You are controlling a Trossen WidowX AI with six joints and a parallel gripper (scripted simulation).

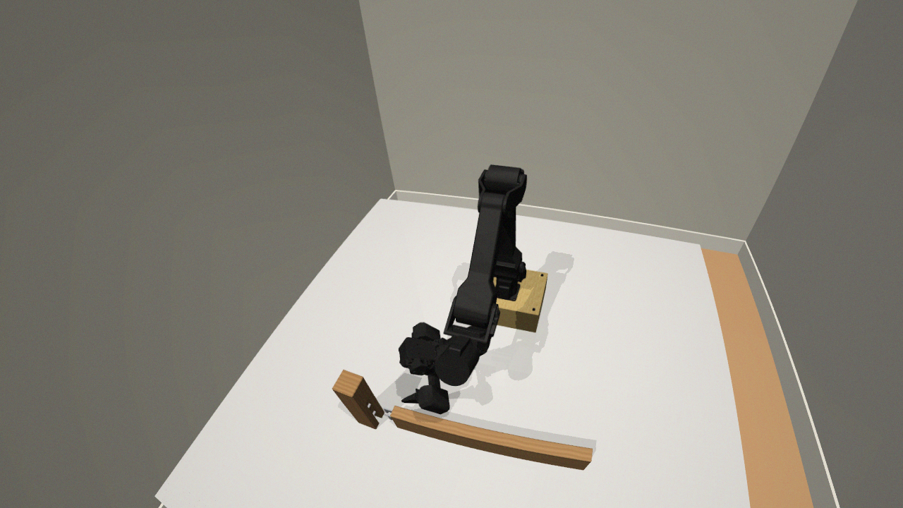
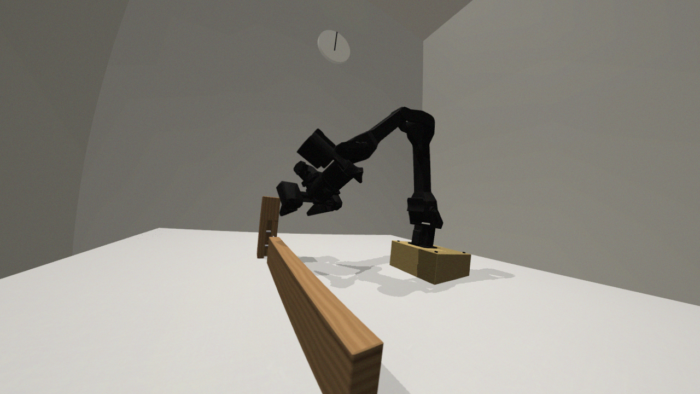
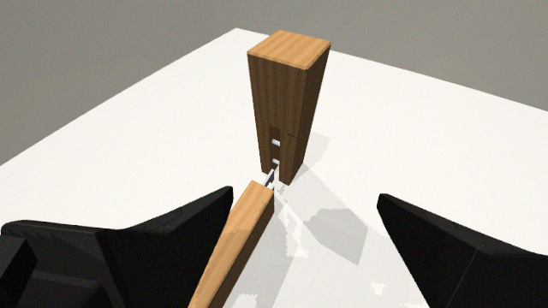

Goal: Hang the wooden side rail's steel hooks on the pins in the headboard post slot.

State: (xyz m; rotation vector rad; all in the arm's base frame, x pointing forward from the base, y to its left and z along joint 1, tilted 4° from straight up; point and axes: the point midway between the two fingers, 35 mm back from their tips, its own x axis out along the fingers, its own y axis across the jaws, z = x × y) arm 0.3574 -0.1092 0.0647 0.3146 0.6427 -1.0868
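The wooden side rail [image 1: 492,435] [image 2: 324,299] [image 3: 241,227] lies on edge on the table, its near end facing the upright headboard post [image 1: 350,383] [image 2: 269,208] [image 3: 278,94]. The steel hooks [image 1: 387,411] [image 3: 269,177] point at the post's slot across a small gap; the lower one is mostly hidden in the wrist view. The upper pin [image 3: 276,142] and lower pin [image 3: 276,161] show in the slot, with no hook on them. My gripper [image 2: 296,214] [image 3: 304,196] is open and empty, above the table near the rail's hook end. Its left finger overlaps the rail's side in the wrist view.
The arm's wooden base block [image 1: 520,319] [image 2: 452,267] stands behind the rail, on the arm's side. The white table [image 1: 631,347] [image 2: 146,303] [image 3: 150,141] carries everything. An orange-brown strip [image 1: 751,366] runs along its right side. A round clock [image 2: 326,46] hangs on the wall.
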